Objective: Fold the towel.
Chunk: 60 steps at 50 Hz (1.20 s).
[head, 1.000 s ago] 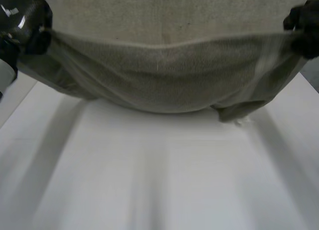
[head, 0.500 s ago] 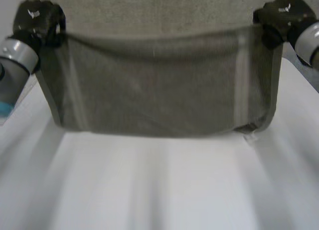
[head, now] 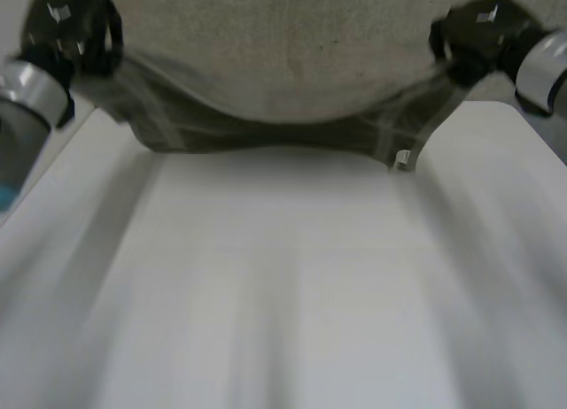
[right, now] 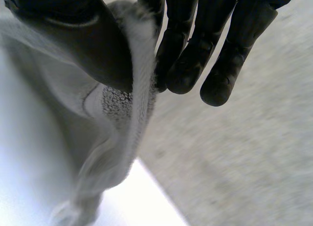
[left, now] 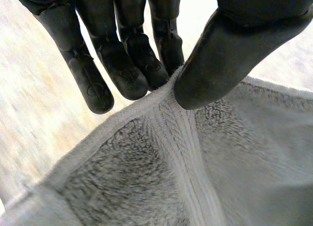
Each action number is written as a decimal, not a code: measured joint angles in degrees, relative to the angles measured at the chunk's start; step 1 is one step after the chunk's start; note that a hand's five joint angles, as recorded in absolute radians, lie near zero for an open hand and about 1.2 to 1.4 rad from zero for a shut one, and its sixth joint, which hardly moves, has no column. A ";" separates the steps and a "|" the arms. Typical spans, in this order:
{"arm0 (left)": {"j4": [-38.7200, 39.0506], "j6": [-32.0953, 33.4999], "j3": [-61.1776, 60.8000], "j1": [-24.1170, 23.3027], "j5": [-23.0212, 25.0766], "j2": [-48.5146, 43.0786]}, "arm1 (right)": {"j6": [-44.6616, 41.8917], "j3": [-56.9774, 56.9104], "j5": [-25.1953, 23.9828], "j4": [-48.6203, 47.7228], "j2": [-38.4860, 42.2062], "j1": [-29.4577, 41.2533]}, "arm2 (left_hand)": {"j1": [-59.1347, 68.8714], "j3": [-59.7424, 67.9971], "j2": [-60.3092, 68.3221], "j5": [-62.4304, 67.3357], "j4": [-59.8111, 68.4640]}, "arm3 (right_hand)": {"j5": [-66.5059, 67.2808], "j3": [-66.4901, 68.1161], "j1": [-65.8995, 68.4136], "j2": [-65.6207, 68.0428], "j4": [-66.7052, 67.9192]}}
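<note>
At the worktop's far end, left hand (left: 230, 45) pinches the grey-green terry towel (left: 161, 187) betw. thumb and straight fingers, at the ribbed hem band. Right hand (right: 73, 35) pinches the opposite end of the same edge likewise. Towel's long axis runs hand to hand, across the robot; it sags mid-span over the smooth white worktop (head: 283, 294). Soft looped pile, limp: prob. needs both hands lowering level.
</note>
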 measured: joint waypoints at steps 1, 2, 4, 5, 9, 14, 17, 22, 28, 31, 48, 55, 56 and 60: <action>0.62 0.01 -2.98 0.51 1.00 0.54 | -1.58 2.32 -1.04 0.41 -0.50 -0.42 | 0.00 0.00 0.00 0.00 0.00 | 0.00 0.00 0.00 0.00 0.00; 0.94 0.02 -4.26 0.76 1.42 0.78 | -2.27 3.33 -1.45 0.53 -0.75 -0.62 | 0.00 0.00 0.00 0.00 0.00 | 0.00 0.00 0.00 0.00 0.00; 2.44 0.07 -9.68 1.99 3.17 1.99 | -5.11 7.50 -2.78 0.93 -1.93 -1.49 | 0.00 0.00 0.00 0.00 0.00 | 0.00 0.00 0.00 0.00 0.00; 3.17 0.10 -12.21 2.64 3.95 2.69 | -6.38 9.41 -3.24 1.02 -2.55 -1.90 | 0.00 0.00 0.00 0.00 0.00 | 0.00 0.00 0.00 0.00 0.00; 5.63 0.12 -20.57 5.08 6.90 5.96 | -10.02 15.84 -4.15 1.11 -5.05 -3.47 | 0.00 0.00 0.00 0.00 0.00 | 0.00 0.00 0.00 0.00 0.00; 7.23 -0.08 -29.14 8.12 11.39 11.75 | -11.93 23.14 -5.93 1.15 -10.35 -6.35 | 0.00 0.00 0.00 0.00 0.00 | 0.00 0.00 0.00 0.00 0.00; 7.46 -0.34 -32.29 9.87 13.64 14.97 | -11.89 26.67 -7.83 1.19 -14.24 -8.59 | 0.00 0.00 0.00 0.00 0.00 | 0.00 0.00 0.00 0.00 0.00; 7.40 -1.36 -34.28 12.02 15.59 18.38 | -11.24 29.74 -10.60 1.22 -19.50 -11.62 | 0.00 0.00 0.00 0.00 0.00 | 0.00 0.00 0.00 0.00 0.00; 7.45 -4.50 -32.08 12.83 15.89 18.42 | -10.79 29.60 -11.48 1.16 -20.31 -12.96 | 0.00 0.00 0.00 0.00 0.00 | 0.00 0.00 0.00 0.00 0.00; 7.54 -5.75 -30.17 12.56 15.80 16.13 | -10.94 29.23 -11.26 1.05 -17.96 -12.74 | 0.00 0.00 0.00 0.00 0.00 | 0.00 0.00 0.00 0.00 0.00; 7.75 -1.81 -9.18 3.94 12.25 -11.16 | -10.67 21.63 -2.88 -8.58 0.21 -6.81 | 0.00 0.00 0.00 0.76 0.00 | 0.00 0.00 0.00 0.07 0.00; 7.18 1.39 0.53 2.11 7.69 -19.94 | -10.63 18.11 3.08 -13.10 6.69 -3.12 | 0.00 0.00 0.00 0.76 0.00 | 0.01 0.00 0.00 0.07 0.00; 7.06 1.55 1.95 1.87 7.24 -21.16 | -10.61 17.72 4.02 -14.00 7.49 -2.59 | 0.00 0.00 0.00 0.76 0.00 | 0.00 0.00 0.00 0.07 0.00; 6.37 1.79 7.25 1.19 6.25 -25.61 | -10.51 16.52 7.94 -18.04 10.09 -0.76 | 0.00 0.00 0.00 0.76 0.00 | 0.01 0.00 0.00 0.07 0.00</action>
